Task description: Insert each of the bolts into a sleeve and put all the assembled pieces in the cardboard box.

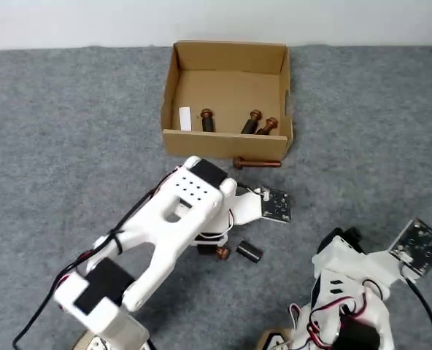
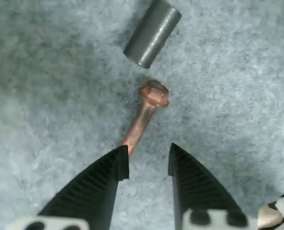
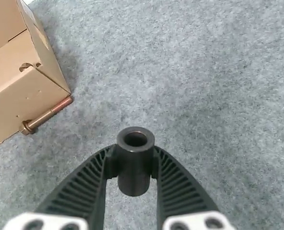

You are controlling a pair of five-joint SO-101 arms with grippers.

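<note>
Left gripper [image 2: 147,155] hangs with its ribbed black fingers apart over the grey, felt-like desk [image 2: 238,86]. The shaft end of a copper-toned bolt [image 2: 147,112] reaches one fingertip, though whether they touch is hard to make out. Its flanged hex head points at a loose sleeve [image 2: 152,32], a smooth dark cylinder lying just beyond and apart from it, toward the middle of the desk's near edge. From above, the white left arm [image 1: 174,219] hides most of that bolt. Right gripper [image 3: 134,155], on the arm [image 1: 347,288] at the near right, is clamped on a second sleeve [image 3: 132,178], its bore open to the camera. A cardboard box [image 1: 223,144] sits mid-desk toward the far edge, holding three sleeved bolts [image 1: 251,122]. Another bolt [image 1: 257,163] lies bare against its front wall.
</note>
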